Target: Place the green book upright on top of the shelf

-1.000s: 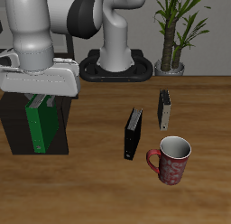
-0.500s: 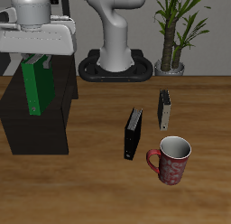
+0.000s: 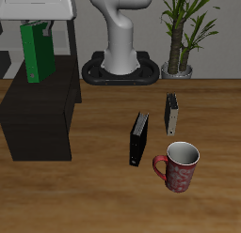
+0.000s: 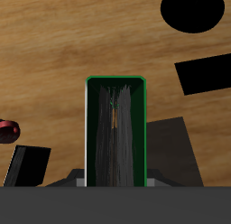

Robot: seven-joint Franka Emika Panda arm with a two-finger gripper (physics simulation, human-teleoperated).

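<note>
The green book hangs upright in my gripper, which is shut on its top edge, well above the dark shelf. The shelf is a low dark cabinet with a flat top near the table's edge. The book's bottom edge is clearly above the shelf's top, not touching it. In the wrist view the green book fills the middle between my fingers, with the shelf's top and the table below it.
A black book stands upright mid-table and a grey book stands farther back. A red mug sits near the table's front edge. A potted plant and the robot base are at the back.
My gripper has risen with the green book, lifting it from just in front of the shelf to well above its top, and shifted slightly back.
</note>
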